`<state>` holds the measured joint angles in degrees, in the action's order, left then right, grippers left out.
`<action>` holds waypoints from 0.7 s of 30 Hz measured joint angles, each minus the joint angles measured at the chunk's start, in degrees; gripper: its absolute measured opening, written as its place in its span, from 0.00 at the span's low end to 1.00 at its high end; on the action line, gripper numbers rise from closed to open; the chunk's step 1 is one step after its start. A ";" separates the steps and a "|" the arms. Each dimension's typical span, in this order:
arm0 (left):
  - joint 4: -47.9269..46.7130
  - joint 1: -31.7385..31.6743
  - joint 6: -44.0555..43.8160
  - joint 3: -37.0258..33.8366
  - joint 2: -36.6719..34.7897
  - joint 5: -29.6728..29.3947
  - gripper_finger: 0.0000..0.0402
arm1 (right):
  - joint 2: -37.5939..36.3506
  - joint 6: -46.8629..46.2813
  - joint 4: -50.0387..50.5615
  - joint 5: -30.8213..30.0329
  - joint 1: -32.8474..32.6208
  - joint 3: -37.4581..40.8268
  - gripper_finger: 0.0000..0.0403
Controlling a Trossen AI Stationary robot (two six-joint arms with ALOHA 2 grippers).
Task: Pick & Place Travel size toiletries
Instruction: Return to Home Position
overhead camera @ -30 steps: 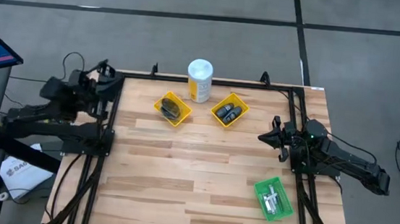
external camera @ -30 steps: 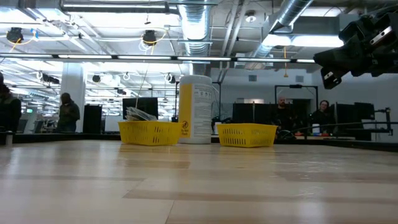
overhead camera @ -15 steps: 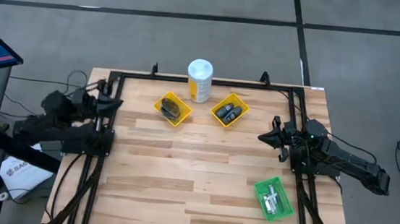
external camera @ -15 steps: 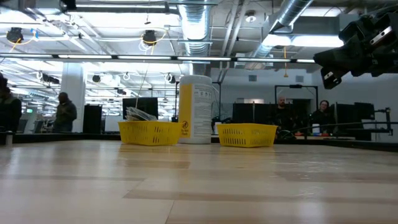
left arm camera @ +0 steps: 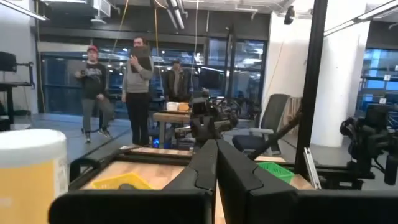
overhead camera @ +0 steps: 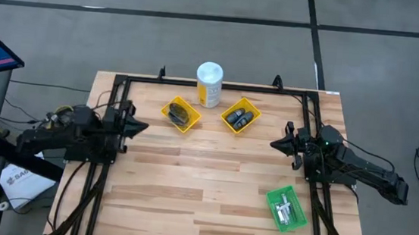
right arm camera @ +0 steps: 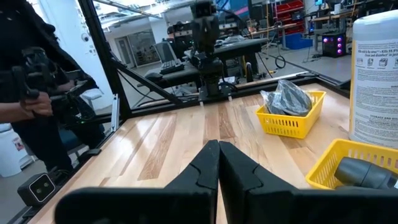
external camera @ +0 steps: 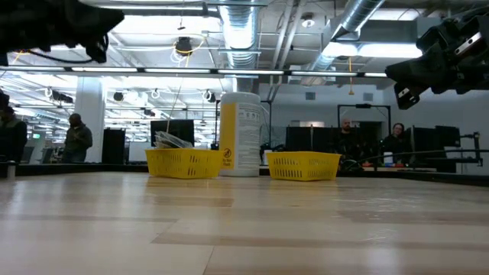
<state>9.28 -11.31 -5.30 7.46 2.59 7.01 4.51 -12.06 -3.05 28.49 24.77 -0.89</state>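
- High view, read across: nothing loose lies on the bare table. I judge the sorting finished and the step in hand to be parking both arms.
- The left gripper hangs over the table's left edge and points inward toward the left yellow bin. Its arm is folded low outside the frame. The left wrist view shows its fingers pressed together, holding nothing.
- That bin holds the wrapped dark discs. The white-capped canister stands behind, between the two bins. The right yellow bin holds the black oblong pieces.
- The right gripper sits at the right edge, also pointing inward, with its arm stretched back to the right. Its fingers are together and empty.
- The green tray, near the front right corner, carries the silver pieces.
- The next move probably calls only for settling the left arm to mirror the right, keeping it clear of the frame rail.
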 joint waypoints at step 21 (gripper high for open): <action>1.81 0.00 0.92 -7.12 0.99 3.06 0.00 | -0.01 0.01 0.00 0.00 0.00 0.00 0.00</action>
<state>11.09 -11.31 -4.38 0.34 3.58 10.07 4.49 -12.05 -3.05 28.49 24.77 -0.89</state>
